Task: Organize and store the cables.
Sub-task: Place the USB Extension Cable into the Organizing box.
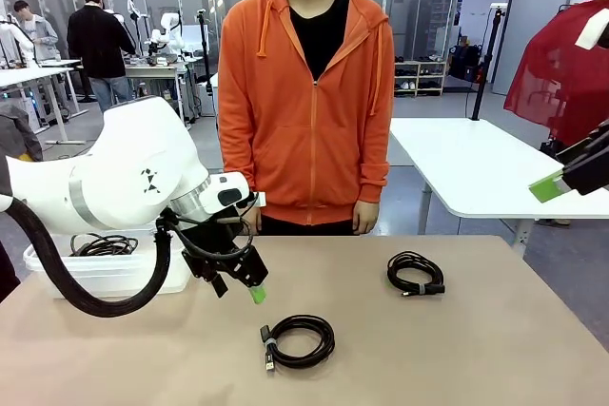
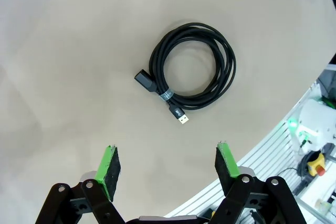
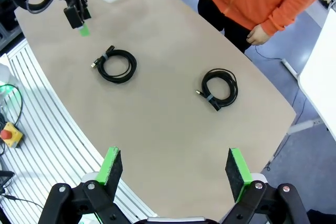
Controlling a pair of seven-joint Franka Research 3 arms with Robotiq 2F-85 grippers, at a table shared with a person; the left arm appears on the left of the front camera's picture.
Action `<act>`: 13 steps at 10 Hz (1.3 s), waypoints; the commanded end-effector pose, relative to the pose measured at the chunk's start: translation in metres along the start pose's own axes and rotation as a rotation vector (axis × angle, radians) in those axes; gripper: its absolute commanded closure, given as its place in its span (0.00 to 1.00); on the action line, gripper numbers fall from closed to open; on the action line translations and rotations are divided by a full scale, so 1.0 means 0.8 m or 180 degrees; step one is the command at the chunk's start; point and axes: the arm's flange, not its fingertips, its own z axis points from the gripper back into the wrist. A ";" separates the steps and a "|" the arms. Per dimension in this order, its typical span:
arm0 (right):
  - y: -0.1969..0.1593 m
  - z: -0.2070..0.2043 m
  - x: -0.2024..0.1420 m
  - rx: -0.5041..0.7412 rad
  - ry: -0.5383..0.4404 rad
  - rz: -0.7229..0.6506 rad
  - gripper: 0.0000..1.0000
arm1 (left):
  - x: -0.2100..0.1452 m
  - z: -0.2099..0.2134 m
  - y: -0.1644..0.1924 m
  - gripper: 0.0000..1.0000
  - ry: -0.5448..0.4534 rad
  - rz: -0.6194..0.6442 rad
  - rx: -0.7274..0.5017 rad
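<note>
Front view puts the clear plastic bin (image 1: 114, 278) at the left end of the table (image 1: 476, 358), so I'll use that as the anchor. One cable (image 1: 103, 245) is lying inside the bin. Two more are out on the table. The nearer coil (image 1: 298, 339) sits not far from the bin, toward your side. The farther coil (image 1: 415, 273) is well apart from the bin, closer to the person (image 1: 314, 102) standing across from you.

Handling-wise, I'd guess these are light and floppy: thin cord, loose loops that will sag or fan out if you pinch just one strand. On the nearer coil there's a small tie (image 2: 165, 95) bunching the strands together right by the USB plug (image 2: 180, 116). That's where I'd grab, so the whole bundle comes up as one piece. Watch that plug, though. It sticks out and could catch on the bin's rim on the way in.

Your left gripper (image 1: 240, 288) hovers above the table between the bin and the nearer coil. The wrist is tipped down with the fingers aimed at the tabletop. From the left wrist view the coil is out ahead of the fingers, not between them. Its jaws are spread wide with nothing in them.

Your right gripper (image 3: 173, 156) is parked up high, well away from the bin, looking down over both loose coils. Its jaws are spread wide and empty too.
</note>
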 end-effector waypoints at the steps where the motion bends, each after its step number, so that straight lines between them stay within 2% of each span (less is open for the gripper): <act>1: 0.000 0.003 -0.005 -0.0027 0.0045 -0.0019 0.00 | -0.004 0.004 0.001 0.08 0.0014 -0.0053 0.0036; 3: 0.000 0.003 -0.005 -0.0027 0.0045 -0.0019 0.00 | -0.002 -0.005 -0.017 0.08 0.0072 0.0104 0.0000; 4: 0.000 0.003 -0.005 -0.0027 0.0045 -0.0019 0.00 | -0.010 -0.012 -0.036 0.08 0.0115 -0.0053 0.0010; 6: 0.000 0.003 -0.005 -0.0027 0.0045 -0.0019 0.00 | -0.010 -0.033 -0.061 0.08 0.0080 0.0157 0.0043; 8: 0.000 0.003 -0.005 -0.0027 0.0045 -0.0019 0.00 | -0.003 -0.050 -0.086 0.08 0.0051 0.0628 0.0043; 10: 0.000 0.003 -0.005 -0.0027 0.0045 -0.0019 0.00 | 0.001 -0.057 -0.105 0.08 0.0017 0.0690 0.0154; 13: 0.000 0.003 -0.005 -0.0027 0.0045 -0.0019 0.00 | 0.006 -0.054 -0.113 0.08 0.0091 0.0551 0.0342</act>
